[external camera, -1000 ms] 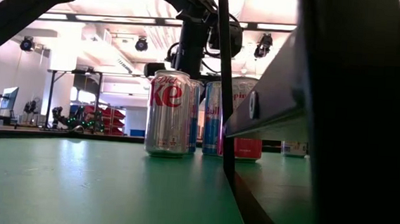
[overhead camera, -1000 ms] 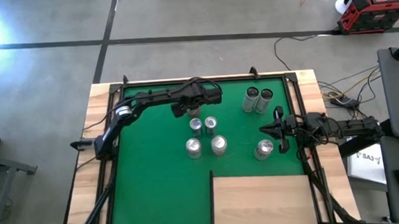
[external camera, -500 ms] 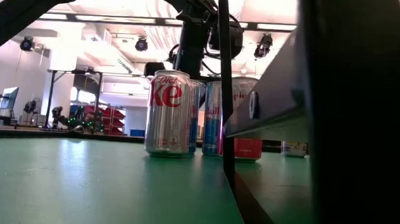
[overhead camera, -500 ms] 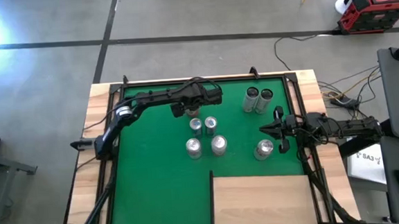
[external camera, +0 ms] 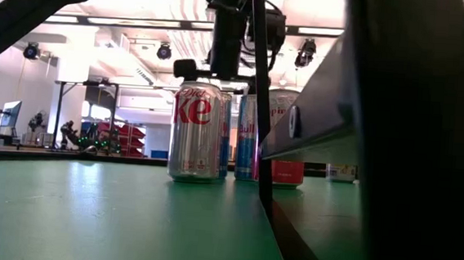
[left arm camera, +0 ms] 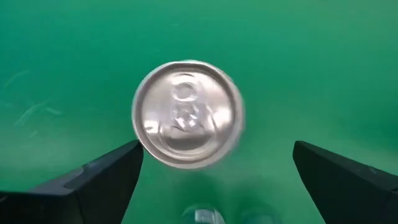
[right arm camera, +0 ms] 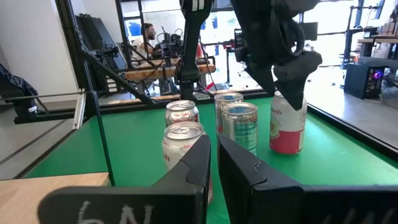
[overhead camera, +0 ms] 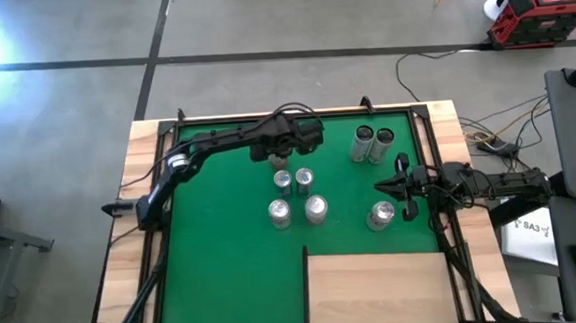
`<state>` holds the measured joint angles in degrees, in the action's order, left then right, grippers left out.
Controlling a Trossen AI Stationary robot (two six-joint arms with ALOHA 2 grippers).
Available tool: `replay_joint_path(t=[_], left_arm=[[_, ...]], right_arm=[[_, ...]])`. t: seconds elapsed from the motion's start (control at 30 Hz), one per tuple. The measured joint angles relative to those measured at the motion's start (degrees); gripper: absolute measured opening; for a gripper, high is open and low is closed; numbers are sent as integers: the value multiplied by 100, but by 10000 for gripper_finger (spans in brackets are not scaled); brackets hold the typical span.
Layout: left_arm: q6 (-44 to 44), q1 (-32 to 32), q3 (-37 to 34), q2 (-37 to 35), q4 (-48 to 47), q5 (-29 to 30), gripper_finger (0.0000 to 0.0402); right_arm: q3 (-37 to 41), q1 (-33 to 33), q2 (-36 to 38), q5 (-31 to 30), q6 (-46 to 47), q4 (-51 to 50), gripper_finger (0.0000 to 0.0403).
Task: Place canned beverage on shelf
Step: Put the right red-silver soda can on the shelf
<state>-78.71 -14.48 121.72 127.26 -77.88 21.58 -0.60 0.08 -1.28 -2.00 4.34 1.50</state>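
My left gripper [overhead camera: 280, 158] hangs open over the far end of a cluster of several silver-topped cans [overhead camera: 295, 196] standing upright on the green mat. In the left wrist view its fingers point down, and one can's top [left arm camera: 186, 115] shows between and below the two fingertips [left arm camera: 217, 180], untouched. The shelf [overhead camera: 381, 288], a pale wood panel with a dark edge, lies at the mat's near right. My right gripper [overhead camera: 382, 187] waits, shut and empty, at the mat's right side, beside a single can [overhead camera: 381, 216].
Two more cans [overhead camera: 373, 143] stand at the far right of the mat. In the low view a Diet Coke can [external camera: 196, 132] stands in front of the other cans, and the shelf's dark edge [external camera: 314, 127] fills the right. Wooden rim strips [overhead camera: 136, 211] border the mat.
My left gripper has shifted a little toward the table's right edge, over the far can of the cluster. The cans have stayed where they were.
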Motion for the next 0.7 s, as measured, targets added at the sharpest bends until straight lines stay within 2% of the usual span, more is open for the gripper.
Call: replay_joint_path(t=[0.3,0.7], left_arm=[[1717,262,552,0,22,-99,400],[1530,400,795,-162,-994,138,384]], right_arm=[[2,1,0,0,3,0,22],[1,1,0,0,1,0,22]])
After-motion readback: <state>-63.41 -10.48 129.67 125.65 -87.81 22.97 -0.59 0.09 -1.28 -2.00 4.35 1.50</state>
